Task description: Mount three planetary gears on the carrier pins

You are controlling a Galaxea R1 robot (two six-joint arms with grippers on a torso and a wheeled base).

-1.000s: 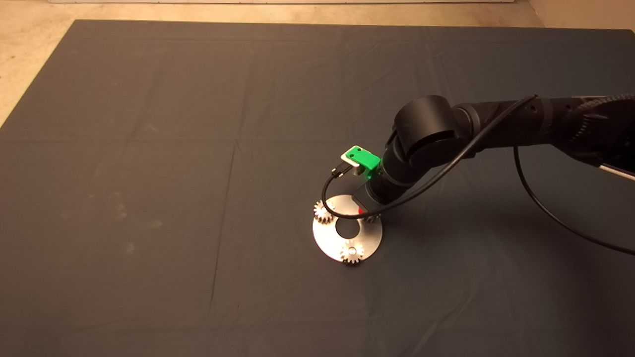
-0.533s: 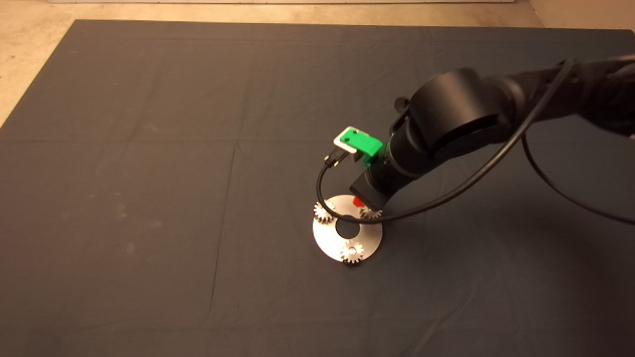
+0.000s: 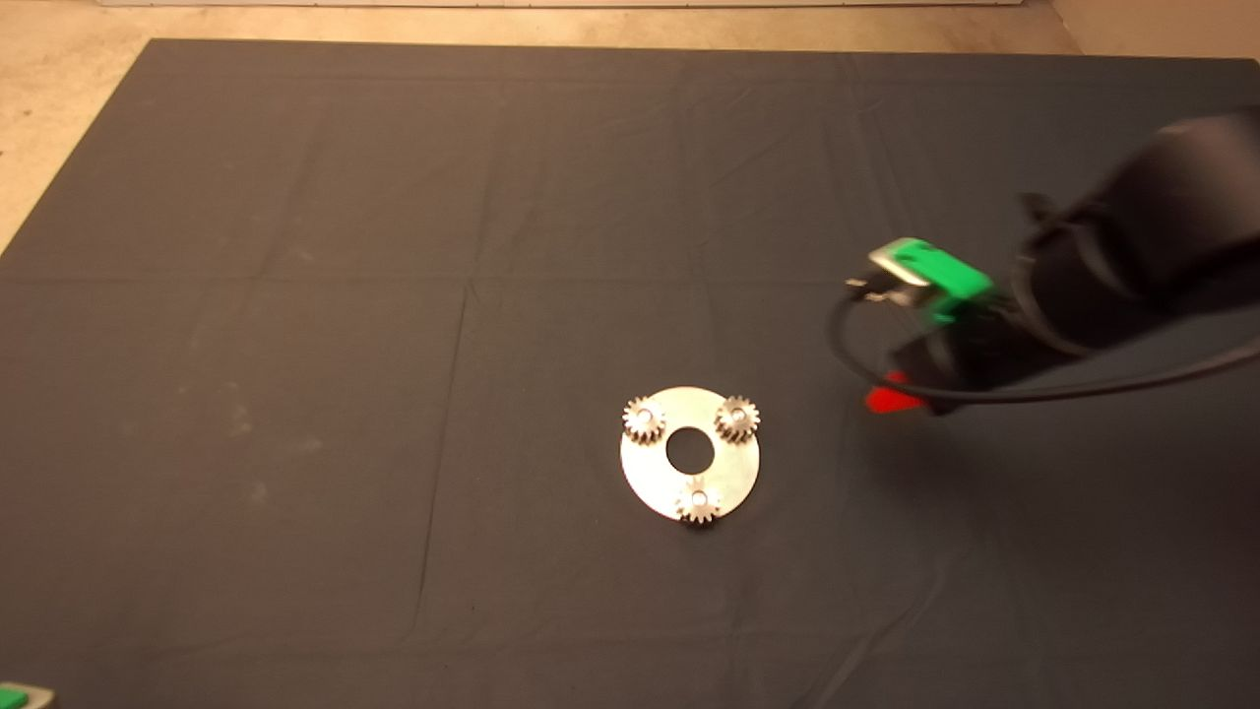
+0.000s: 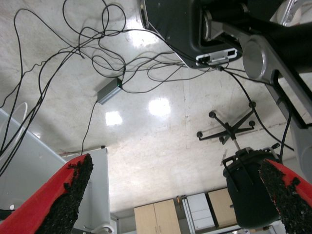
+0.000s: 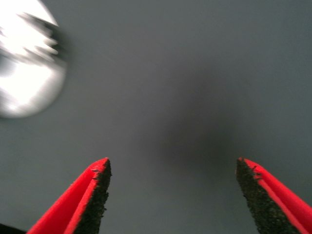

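A: Where are the planetary gears (image 3: 737, 418) sitting right now?

B: All three are sitting on the carrier pins (image 3: 700, 500) of the shiny disc (image 3: 732, 475), which is lying near the middle of the mat (image 3: 394, 246), a little toward its right side. One is toward the far left of the disc, one toward the far right, one at the near edge.

A: And the grippers?

B: The right gripper (image 3: 894, 394) is hanging above the mat toward its right edge, well apart from the disc, fingers (image 5: 92, 195) spread wide and holding nothing. The left gripper (image 4: 175, 195) is parked off the near left corner, also spread and empty, its camera facing cables and an office chair.

A: What is differing from a second ago?

B: Then the right gripper was standing over the far right gear; now it is pulling away, and that gear is showing clearly.

A: Any risk?

B: I am judging little. A gear may be sitting cocked on its pin, and the trailing cable (image 3: 856, 364) could snag the disc.
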